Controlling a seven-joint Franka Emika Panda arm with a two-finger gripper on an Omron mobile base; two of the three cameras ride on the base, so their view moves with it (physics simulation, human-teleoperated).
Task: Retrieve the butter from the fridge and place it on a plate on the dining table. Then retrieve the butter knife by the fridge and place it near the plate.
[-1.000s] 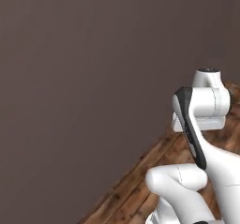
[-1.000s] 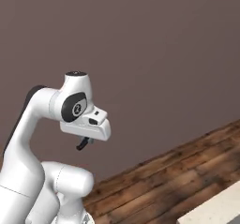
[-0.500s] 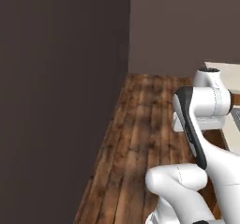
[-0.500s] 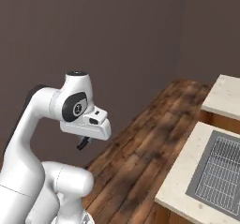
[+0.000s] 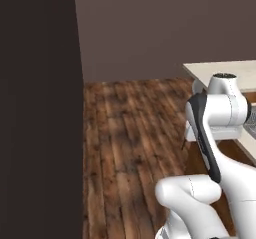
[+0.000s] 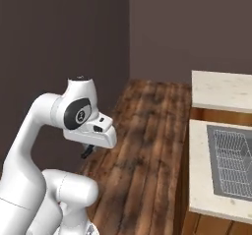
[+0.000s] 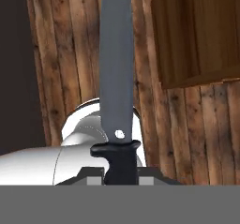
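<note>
Swinging with the base, both base views have turned since the earlier pictures: the blank dark wall that faced them a second ago now stands off to the left, and a brown plank floor (image 5: 135,133) runs ahead to a far wall. The beige speckled stone-topped counter with brown wooden sides (image 6: 221,89) has come further into the right base view, and a grey wire-grid sink basin (image 6: 235,160) is set into the counter section nearer the camera. The white arm keeps the same folded pose.

In the hand view, the two-finger gripper (image 7: 120,174) is closed tight on the black handle of the slim dark grey butter knife (image 7: 116,68). Its blade points straight away from the hand, over the plank floor, with a brown wooden panel (image 7: 197,31) of the counter to the blade's right.
</note>
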